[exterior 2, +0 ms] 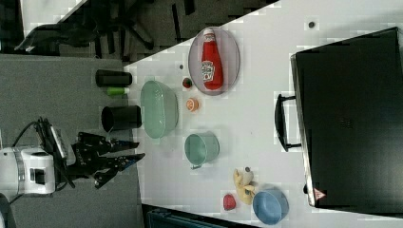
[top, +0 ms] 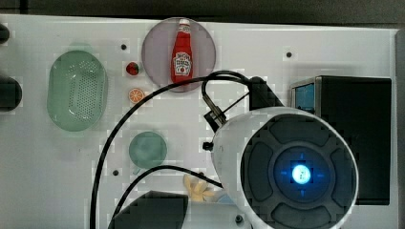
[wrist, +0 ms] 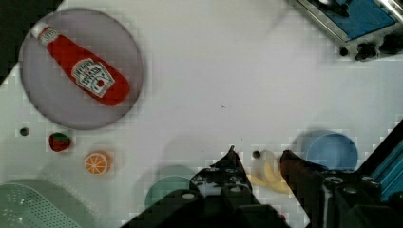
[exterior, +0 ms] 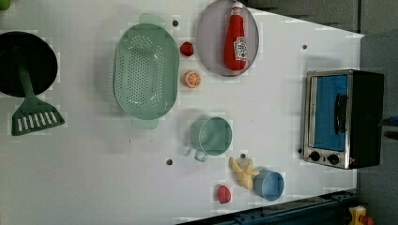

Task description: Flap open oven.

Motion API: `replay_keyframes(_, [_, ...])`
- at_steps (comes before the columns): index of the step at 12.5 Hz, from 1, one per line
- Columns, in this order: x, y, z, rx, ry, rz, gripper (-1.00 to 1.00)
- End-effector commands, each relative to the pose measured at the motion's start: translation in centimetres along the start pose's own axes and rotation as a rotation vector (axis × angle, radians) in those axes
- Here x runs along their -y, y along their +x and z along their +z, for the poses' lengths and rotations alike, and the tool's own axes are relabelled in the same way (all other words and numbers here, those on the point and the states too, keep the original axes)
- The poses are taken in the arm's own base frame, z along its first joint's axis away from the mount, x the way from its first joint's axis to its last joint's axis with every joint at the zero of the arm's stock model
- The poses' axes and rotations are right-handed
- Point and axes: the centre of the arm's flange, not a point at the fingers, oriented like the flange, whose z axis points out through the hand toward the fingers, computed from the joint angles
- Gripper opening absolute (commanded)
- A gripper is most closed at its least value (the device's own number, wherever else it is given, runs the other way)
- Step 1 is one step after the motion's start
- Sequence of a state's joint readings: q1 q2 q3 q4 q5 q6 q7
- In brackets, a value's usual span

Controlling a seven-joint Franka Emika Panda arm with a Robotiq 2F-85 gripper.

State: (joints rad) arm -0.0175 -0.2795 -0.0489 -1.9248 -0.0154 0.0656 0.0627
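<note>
The oven [exterior: 342, 118] stood at about three o'clock in the left view, on the white table [exterior: 94, 178], well apart from the clutter of dishes. Its blue glass door [exterior: 331, 112] was shut, the black bar handle [exterior: 341, 114] lay across the glass, and two small knobs [exterior: 324, 157] sat toward five o'clock of the front.

In the right view the gripper [exterior 2: 126, 161] hung at about eight o'clock, far from the oven and holding nothing. The wrist view showed its jaws parted, with a plain gap between the two fingertips [wrist: 231, 159], moderate rather than wide.

Judged from its bulk and metal trim, the oven was probably heavy and stiff enough to stay put under a gentle pull, though a sharp tug might slide it on the smooth tabletop. The door looked rigid and likely hinged along the edge away from the handle; the hinge itself could not be made out. The glass was the fragile part and too slick to pull on. The bar handle was the place to take hold: it stood proud of the door, thin enough for the fingers to close around or hook behind at its middle.
</note>
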Motion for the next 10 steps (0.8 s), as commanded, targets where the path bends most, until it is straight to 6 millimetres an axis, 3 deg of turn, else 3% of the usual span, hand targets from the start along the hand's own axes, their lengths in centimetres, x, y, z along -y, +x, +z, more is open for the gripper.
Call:
replay_keyframes(1, [-1.0,0.6,1.7,0.029,-0.023,-0.018,-0.65])
replay_keyframes(6, [-2.4,2.6,6.7,0.009,-0.088,-0.218,-0.65])
replay_keyframes(10, [-5.7,6.6,10.0,-0.038,-0.032,-0.396,-0.65])
